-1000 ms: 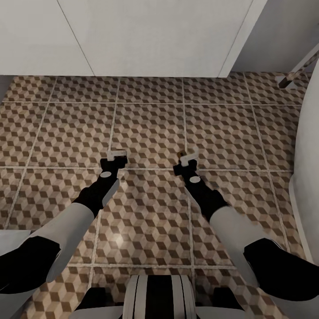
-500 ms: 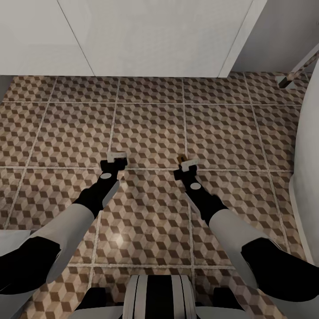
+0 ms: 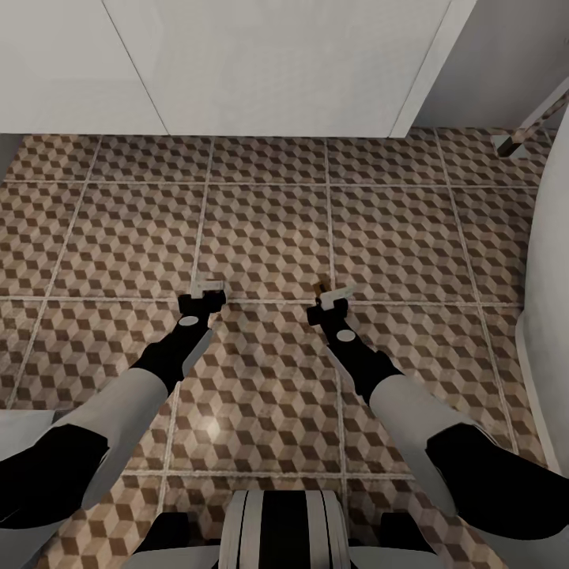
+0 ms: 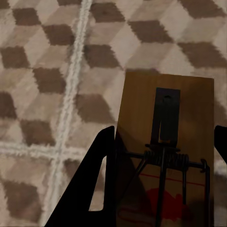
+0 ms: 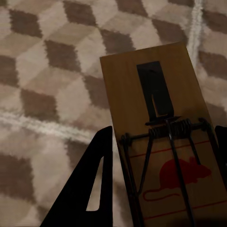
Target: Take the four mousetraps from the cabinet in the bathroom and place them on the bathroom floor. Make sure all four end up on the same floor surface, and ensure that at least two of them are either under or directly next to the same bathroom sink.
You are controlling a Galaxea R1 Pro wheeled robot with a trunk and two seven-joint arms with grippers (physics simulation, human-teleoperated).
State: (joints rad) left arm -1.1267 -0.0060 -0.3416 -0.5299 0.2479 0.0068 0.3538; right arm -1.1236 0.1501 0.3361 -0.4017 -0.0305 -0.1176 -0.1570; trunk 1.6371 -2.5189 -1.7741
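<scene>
Cube-patterned bathroom floor (image 3: pixel 269 229) spreads under both my arms. My left pincer (image 3: pixel 207 291) is closed on a mousetrap (image 4: pixel 163 156), the tan board clamped between its dark fingers (image 4: pixel 90 189) and jutting forward over a grout line. My right pincer (image 3: pixel 332 296) grips a second mousetrap (image 5: pixel 161 142) the same way, red mouse print showing. Beyond them, a white panel (image 3: pixel 261 63) meets the tiles.
</scene>
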